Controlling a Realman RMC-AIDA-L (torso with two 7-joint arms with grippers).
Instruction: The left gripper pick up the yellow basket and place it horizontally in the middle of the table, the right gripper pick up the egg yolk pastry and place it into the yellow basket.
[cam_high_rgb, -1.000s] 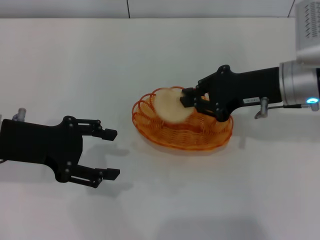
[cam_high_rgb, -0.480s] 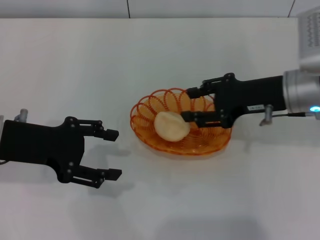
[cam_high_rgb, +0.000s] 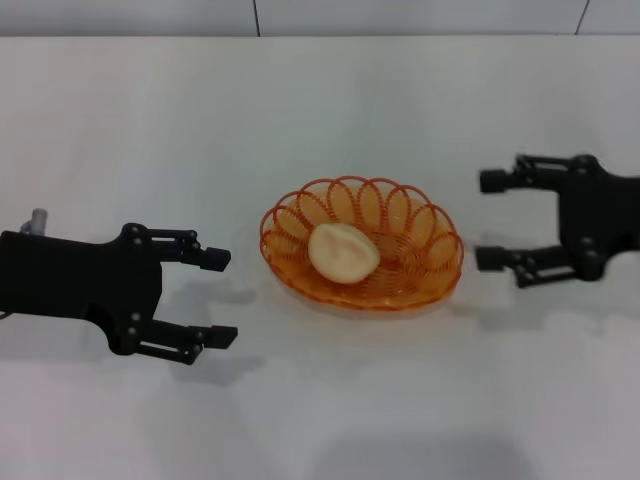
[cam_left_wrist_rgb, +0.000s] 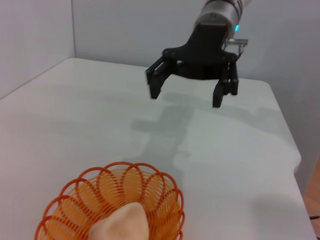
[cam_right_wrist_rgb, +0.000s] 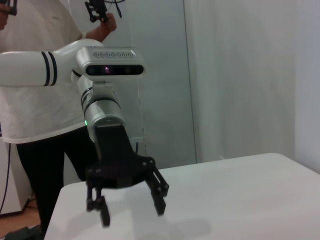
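The right gripper (cam_high_rgb: 487, 220) stands with fingers apart, empty, beside the yellow basket (cam_high_rgb: 361, 244); the egg yolk pastry (cam_high_rgb: 343, 252) lies inside it; probably soft and crumbly, best held lightly across its dome; the left gripper (cam_high_rgb: 218, 297) hangs spread opposite; the right wrist view alone shows a person (cam_right_wrist_rgb: 45, 45) behind.

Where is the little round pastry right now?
In the head view, the pastry lies inside the basket mid-table, between the open left hand and open right hand.

person (cam_right_wrist_rgb: 30, 75) in white shirt, grey wall (cam_left_wrist_rgb: 125, 30)
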